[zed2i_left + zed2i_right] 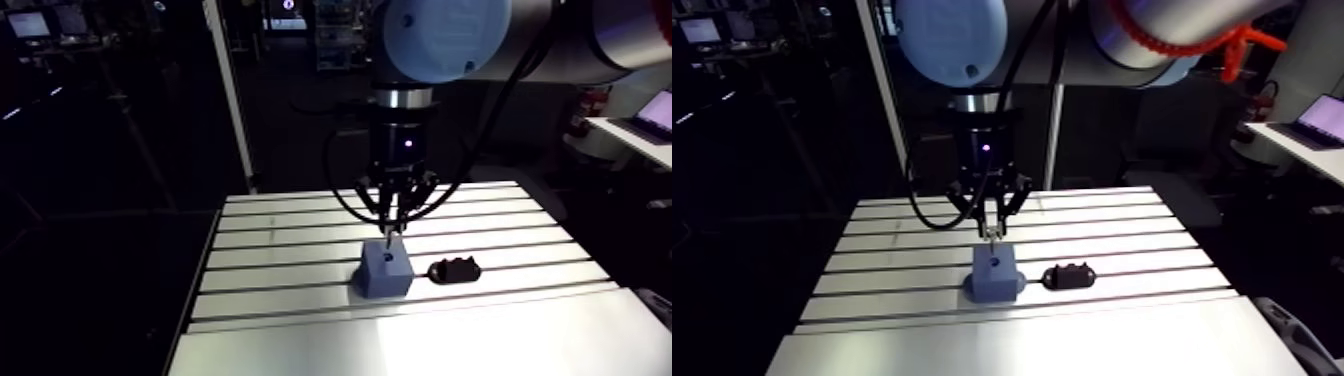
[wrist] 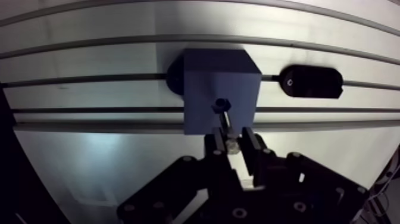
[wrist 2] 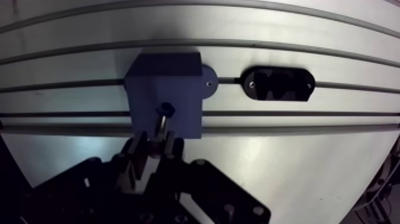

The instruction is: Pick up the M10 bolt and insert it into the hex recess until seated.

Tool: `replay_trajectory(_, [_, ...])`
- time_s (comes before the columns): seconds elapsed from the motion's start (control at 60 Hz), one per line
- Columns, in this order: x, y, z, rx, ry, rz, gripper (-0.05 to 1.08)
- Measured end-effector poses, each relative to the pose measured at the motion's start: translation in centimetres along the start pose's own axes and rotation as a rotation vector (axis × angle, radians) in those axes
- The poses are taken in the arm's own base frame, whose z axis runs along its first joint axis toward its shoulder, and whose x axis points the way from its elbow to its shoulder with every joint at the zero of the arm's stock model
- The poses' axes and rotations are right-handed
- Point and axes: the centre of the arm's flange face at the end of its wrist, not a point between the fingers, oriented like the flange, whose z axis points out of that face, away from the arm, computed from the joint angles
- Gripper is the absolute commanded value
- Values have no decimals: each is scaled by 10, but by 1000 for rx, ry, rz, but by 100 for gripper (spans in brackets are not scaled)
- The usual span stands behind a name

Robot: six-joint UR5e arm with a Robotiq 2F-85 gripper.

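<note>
Keep the bolt (image 2: 224, 124) plumb and ease straight down into the recess (image 2: 221, 105) of the block (image 2: 220, 77), no sideways shove; tip right at the mouth, looks unseated. End effector (image 2: 233, 142) clamped on the bolt's upper end, hanging vertical from the wrist over the desk (image 2: 89, 161).

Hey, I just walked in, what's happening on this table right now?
The robot arm's gripper is shut on the M10 bolt, holding it by the head end over the blue block that sits on the slotted table. The shank points at the hex recess in the block's top, its tip at or just above the opening, so the bolt is not seated yet. A black fixture lies beside the block.
</note>
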Motion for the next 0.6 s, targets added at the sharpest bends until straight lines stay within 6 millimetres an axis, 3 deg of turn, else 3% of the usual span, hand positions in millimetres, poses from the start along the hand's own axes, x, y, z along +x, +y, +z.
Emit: replay_trajectory(0.6, [5,-2,12,-1,-24,-5,83])
